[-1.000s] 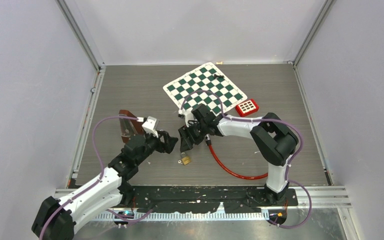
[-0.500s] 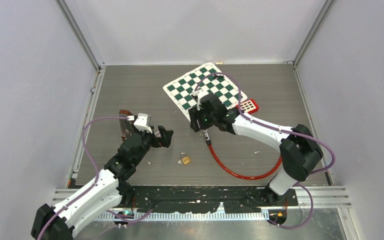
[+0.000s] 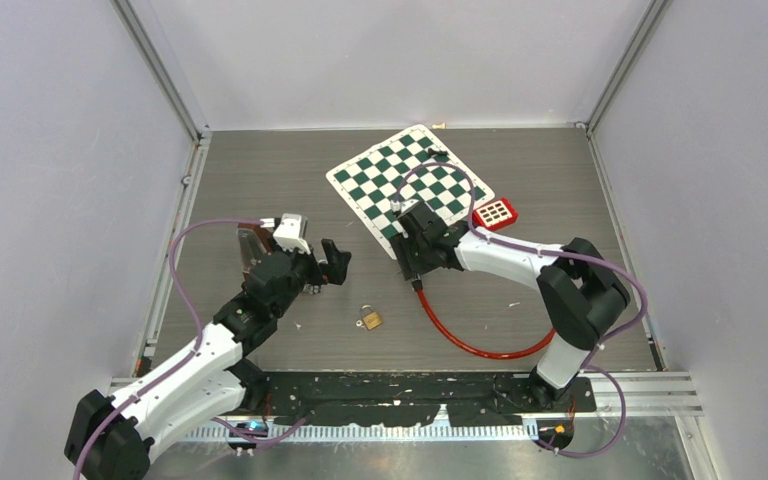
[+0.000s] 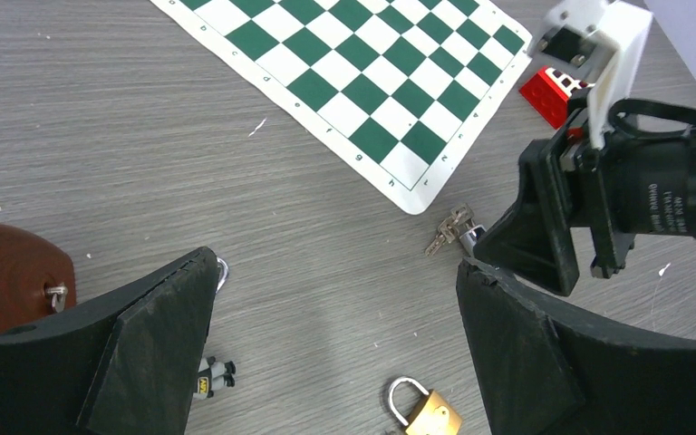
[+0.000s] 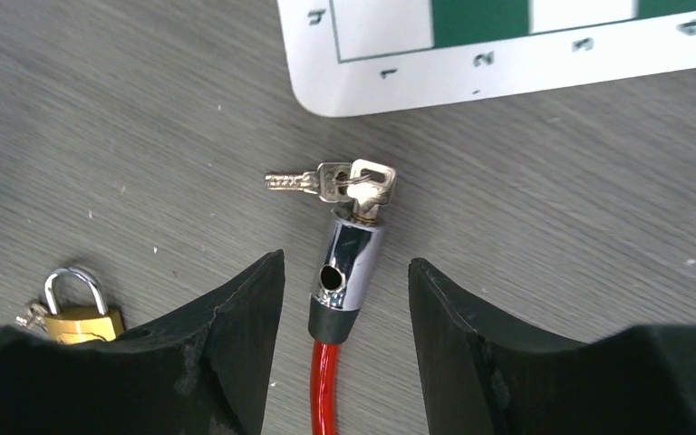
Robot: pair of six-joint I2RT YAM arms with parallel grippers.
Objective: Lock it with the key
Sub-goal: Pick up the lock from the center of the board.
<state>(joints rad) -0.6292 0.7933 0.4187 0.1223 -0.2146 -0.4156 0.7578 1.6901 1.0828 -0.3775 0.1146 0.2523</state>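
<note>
right end effector is apart, jaws straddling the chrome lock cylinder of the red cable lock, with a gap on both sides, so not clamped. key bunch sits at the cylinder's end, just off the corner of the chessboard mat. one key looks seated in the cylinder, the other lies flat on the desk. left end effector is also apart and holds nothing. brass padlock lies on the desk, apart from both.

The padlock lies on the table left of the cable, with the chessboard behind both.
</note>
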